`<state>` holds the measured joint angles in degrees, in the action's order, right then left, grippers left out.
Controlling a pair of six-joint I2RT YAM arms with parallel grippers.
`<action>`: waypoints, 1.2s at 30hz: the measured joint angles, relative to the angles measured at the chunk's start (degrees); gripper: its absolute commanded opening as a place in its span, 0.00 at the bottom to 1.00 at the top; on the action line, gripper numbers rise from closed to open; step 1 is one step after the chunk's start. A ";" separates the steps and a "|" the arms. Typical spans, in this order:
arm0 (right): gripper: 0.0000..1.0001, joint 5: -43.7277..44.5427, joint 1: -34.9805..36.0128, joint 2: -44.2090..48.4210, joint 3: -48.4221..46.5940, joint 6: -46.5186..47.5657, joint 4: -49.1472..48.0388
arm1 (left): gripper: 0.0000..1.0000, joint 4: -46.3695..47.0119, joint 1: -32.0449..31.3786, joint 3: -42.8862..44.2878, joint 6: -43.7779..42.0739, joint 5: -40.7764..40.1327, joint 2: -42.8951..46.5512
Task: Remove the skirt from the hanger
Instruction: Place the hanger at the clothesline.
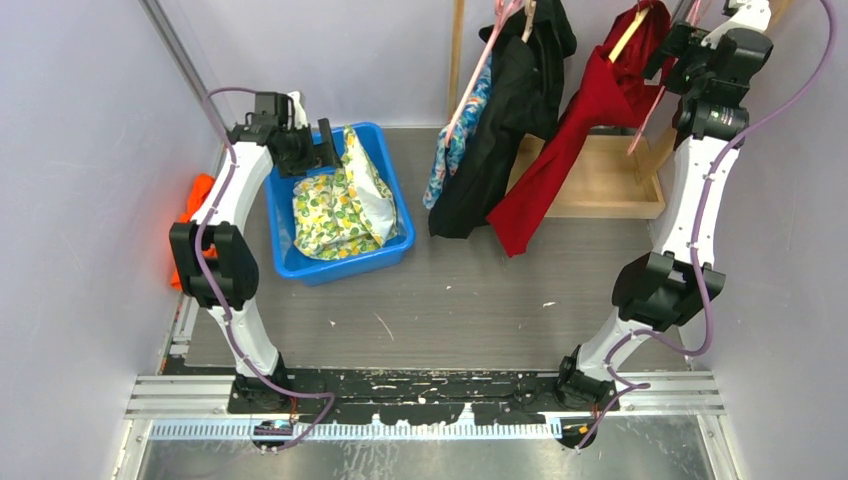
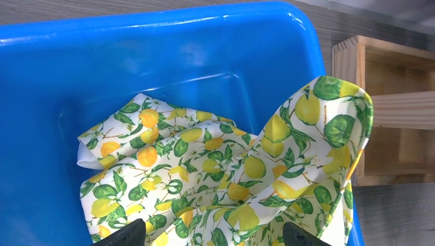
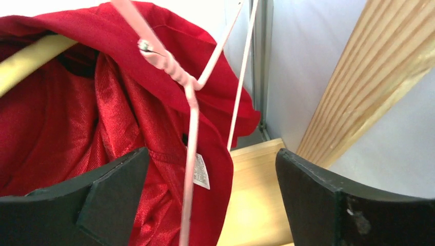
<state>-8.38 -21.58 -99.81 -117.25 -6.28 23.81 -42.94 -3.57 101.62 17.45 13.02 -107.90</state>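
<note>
right hand (image 3: 210, 159) spread near pink hanger (image 3: 189, 128); left hand (image 2: 213, 229) spread over lemon skirt (image 2: 205, 169)

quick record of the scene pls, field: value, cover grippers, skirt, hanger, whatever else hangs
left gripper: open, above the skirt
skirt: lemon print, crumpled in blue bin, no hanger seen on it
right gripper: open, jaws either side of pink hanger
red garment: hanging, behind pink hanger
black garment: hanging left of red garment
wooden tray: below the hanging garments
</note>
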 measured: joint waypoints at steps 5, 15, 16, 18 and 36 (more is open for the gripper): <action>1.00 1.01 0.90 -1.62 -4.17 0.35 1.53 | 1.00 0.04 0.00 0.02 -0.13 0.00 0.59; 1.00 7.10 4.94 0.59 -4.26 3.63 2.19 | 0.99 0.02 0.00 0.02 -0.44 0.04 0.61; 1.00 7.93 5.57 1.77 -3.37 4.17 2.36 | 0.99 0.02 0.00 0.02 -0.59 0.07 0.61; 1.00 10.54 7.45 4.87 -0.94 5.68 2.78 | 1.00 0.02 0.00 0.02 -0.98 0.24 0.61; 1.00 20.87 16.06 25.16 4.04 10.62 6.91 | 0.99 0.24 -0.39 0.02 -1.33 2.97 0.59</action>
<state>12.49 -5.52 -74.65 -113.21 4.34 30.72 -42.70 -3.97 101.65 16.12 15.99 -107.31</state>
